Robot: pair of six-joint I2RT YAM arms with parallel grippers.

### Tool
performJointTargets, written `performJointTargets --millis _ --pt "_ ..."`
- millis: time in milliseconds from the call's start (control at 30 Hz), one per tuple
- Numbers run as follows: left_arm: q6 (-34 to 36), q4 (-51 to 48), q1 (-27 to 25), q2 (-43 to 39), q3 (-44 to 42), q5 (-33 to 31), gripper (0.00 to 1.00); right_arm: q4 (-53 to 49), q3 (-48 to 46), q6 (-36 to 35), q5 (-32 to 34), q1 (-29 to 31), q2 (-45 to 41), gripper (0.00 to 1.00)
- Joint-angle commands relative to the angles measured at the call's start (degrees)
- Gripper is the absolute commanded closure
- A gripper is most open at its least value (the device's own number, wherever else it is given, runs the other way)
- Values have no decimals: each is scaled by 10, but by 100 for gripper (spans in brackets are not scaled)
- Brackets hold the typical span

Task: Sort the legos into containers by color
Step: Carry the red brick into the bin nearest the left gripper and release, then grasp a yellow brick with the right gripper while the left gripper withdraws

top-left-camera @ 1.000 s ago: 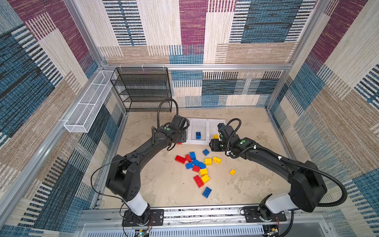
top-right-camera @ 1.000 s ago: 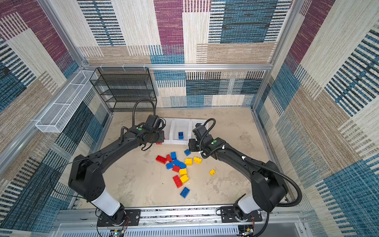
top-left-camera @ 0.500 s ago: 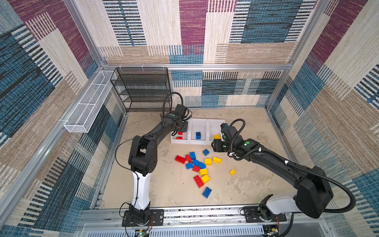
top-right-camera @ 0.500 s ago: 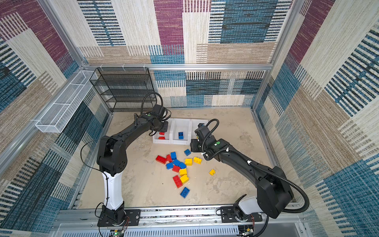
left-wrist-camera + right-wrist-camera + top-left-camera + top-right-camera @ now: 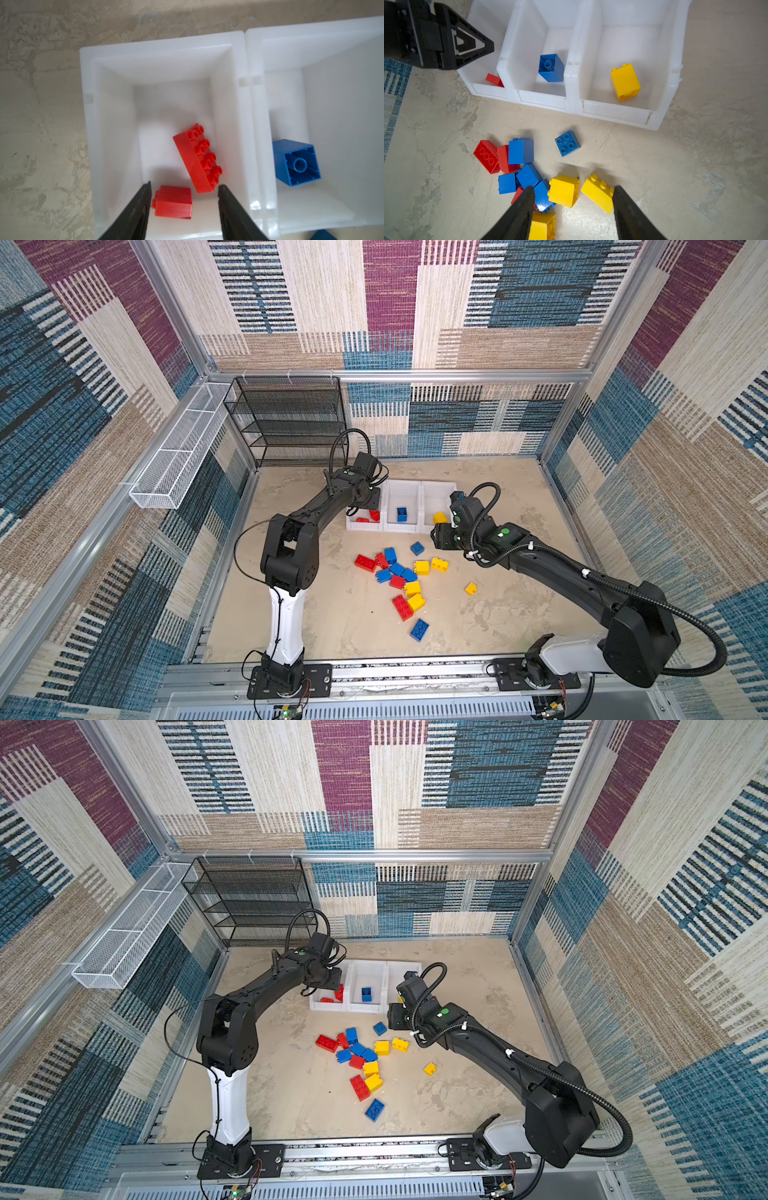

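1. I am holding my left gripper (image 5: 184, 187) over the left bin (image 5: 162, 41), with its jaws partly apart and gripping nothing.
2. Two legos are lying in that bin. The oblong red brick (image 5: 197, 160) is tilting on its side, and the small red brick (image 5: 173, 202) is showing between my fingers, below them.
3. The middle bin (image 5: 311, 27) is touching the left one and holding one blue brick (image 5: 295, 162), its hollow underside showing.
4. The right bin (image 5: 675, 62) is closing the row and holding one yellow brick (image 5: 625, 82), which is lying on its side.
5. The pile (image 5: 399, 572) of red, blue and yellow legos is lying on the floor (image 5: 332, 614) in front of the bins. A square blue brick (image 5: 567, 143) is sitting studs up between the pile and the bins.
6. I am hovering my right gripper (image 5: 574, 189) above the pile's edge, jaws roughly half apart and empty. A square yellow brick (image 5: 563, 190) and an oblong yellow brick (image 5: 598, 193) are showing between my fingers.
7. A lone yellow brick (image 5: 470, 588) is lying apart, right of the pile.
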Motion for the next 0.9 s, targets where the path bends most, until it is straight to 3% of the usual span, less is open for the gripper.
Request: performJointTargets --millis 0,433,867 --pt "-6 7 0 -20 -14 6 44 -2 -4 11 8 0 -6 37" --pt "-32 30 1 -118 -112 18 42 -7 -35 14 9 0 -3 37" --pt "-124 84 0 -326 -341 42 40 -5 -61 -19 5 0 46 37"
